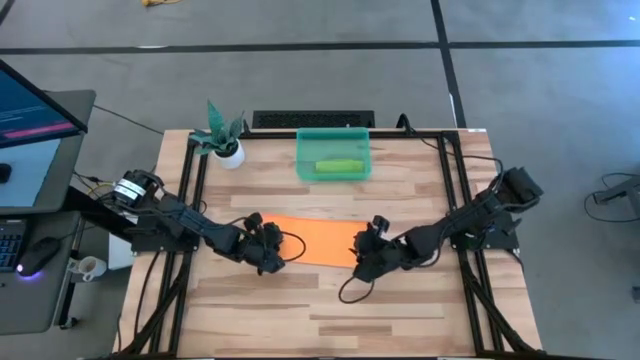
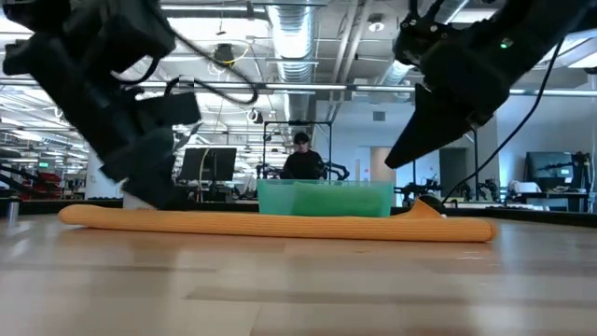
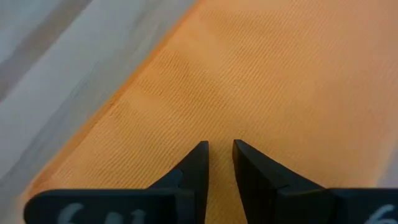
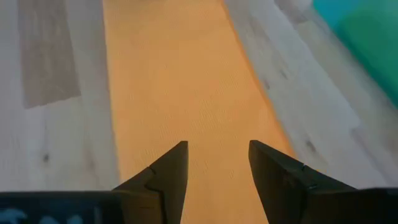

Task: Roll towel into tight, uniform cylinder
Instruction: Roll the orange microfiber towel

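While the soft, light orange towel (image 1: 318, 240) lay flat, the left gripper (image 1: 268, 250), narrow, and right gripper (image 1: 366, 255), wider, hovered at its nine and three o'clock ends, likeliest holds.

Towel (image 1: 318, 240): orange, plain, fine ribbed weave. Table (image 1: 400, 310): pale wood planks. Bin (image 1: 334, 154): translucent green, holding a lime-green item, possibly cloth. Both grippers black. Plant (image 1: 218, 131): green leaves, white pot.

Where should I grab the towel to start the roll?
Judging by its pose, grip the towel at a short end, from above. It lies flat as a long strip, and the left gripper and right gripper each hang over one end.
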Robot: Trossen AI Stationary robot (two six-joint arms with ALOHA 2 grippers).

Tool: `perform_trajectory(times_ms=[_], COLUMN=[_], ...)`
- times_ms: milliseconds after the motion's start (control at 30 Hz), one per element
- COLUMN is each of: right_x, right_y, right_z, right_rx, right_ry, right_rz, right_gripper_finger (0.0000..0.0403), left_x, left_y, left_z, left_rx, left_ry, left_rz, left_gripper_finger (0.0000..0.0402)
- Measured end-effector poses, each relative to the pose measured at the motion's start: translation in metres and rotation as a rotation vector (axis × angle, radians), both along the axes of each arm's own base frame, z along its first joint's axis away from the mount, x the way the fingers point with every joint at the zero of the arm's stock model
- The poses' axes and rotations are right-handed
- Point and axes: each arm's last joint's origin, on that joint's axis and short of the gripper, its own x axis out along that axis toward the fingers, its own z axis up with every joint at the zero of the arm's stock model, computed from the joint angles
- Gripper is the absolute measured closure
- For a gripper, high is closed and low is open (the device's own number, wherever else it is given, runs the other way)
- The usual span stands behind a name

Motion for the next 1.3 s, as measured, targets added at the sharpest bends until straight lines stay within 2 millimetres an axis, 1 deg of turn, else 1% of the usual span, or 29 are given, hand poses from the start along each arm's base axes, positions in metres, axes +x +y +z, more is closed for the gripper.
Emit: perform_trajectory(times_ms=[100,200,300,400,500,600,700,767,833,900,1000,1067,1167,1300], right_x=[0.003,0.01,0.013,0.012,0.005,-0.007,-0.016,-0.018,-0.019,-0.02,-0.022,-0.022,-0.023,-0.024], right_y=[-0.008,-0.018,-0.03,-0.041,-0.049,-0.051,-0.048,-0.043,-0.037,-0.033,-0.027,-0.025,-0.022,-0.023], right_z=[0.004,0.021,0.03,0.042,0.048,0.054,0.059,0.062,0.061,0.061,0.059,0.059,0.059,0.059], right_rx=[-0.032,-0.056,-0.092,-0.104,-0.096,-0.078,-0.092,-0.102,-0.108,-0.107,-0.11,-0.104,-0.102,-0.106], right_ry=[0.016,-0.024,-0.025,-0.039,-0.013,0.01,0.0,-0.023,-0.027,-0.029,-0.02,-0.027,-0.029,-0.023], right_rz=[0.011,0.02,0.027,0.011,-0.026,-0.067,-0.114,-0.118,-0.101,-0.086,-0.064,-0.061,-0.055,-0.053], right_gripper_finger=[0.0213,0.0217,0.022,0.0224,0.0227,0.0233,0.0238,0.0242,0.0245,0.0247,0.025,0.0251,0.0253,0.0255], left_x=[-0.004,-0.005,-0.005,-0.004,0.005,0.017,0.033,0.04,0.047,0.055,0.068,0.081,0.1,0.12], left_y=[0.006,0.015,0.025,0.036,0.04,0.031,0.013,0.0,-0.014,-0.026,-0.038,-0.043,-0.05,-0.055], left_z=[-0.003,-0.004,-0.005,-0.003,0.008,0.018,0.027,0.032,0.032,0.025,0.01,0.002,-0.007,-0.014], left_rx=[0.044,0.123,0.252,0.409,0.448,0.407,0.318,0.258,0.232,0.247,0.263,0.264,0.285,0.306], left_ry=[0.066,0.149,0.23,0.285,0.226,0.132,-0.067,-0.205,-0.308,-0.368,-0.379,-0.366,-0.304,-0.183], left_rz=[-0.023,-0.086,-0.162,-0.13,-0.067,-0.078,-0.119,-0.158,-0.199,-0.22,-0.232,-0.237,-0.251,-0.276], left_gripper_finger=[0.0336,0.0336,0.0336,0.0336,0.0336,0.0336,0.0336,0.0336,0.0336,0.0336,0.0336,0.0336,0.0336,0.0336])
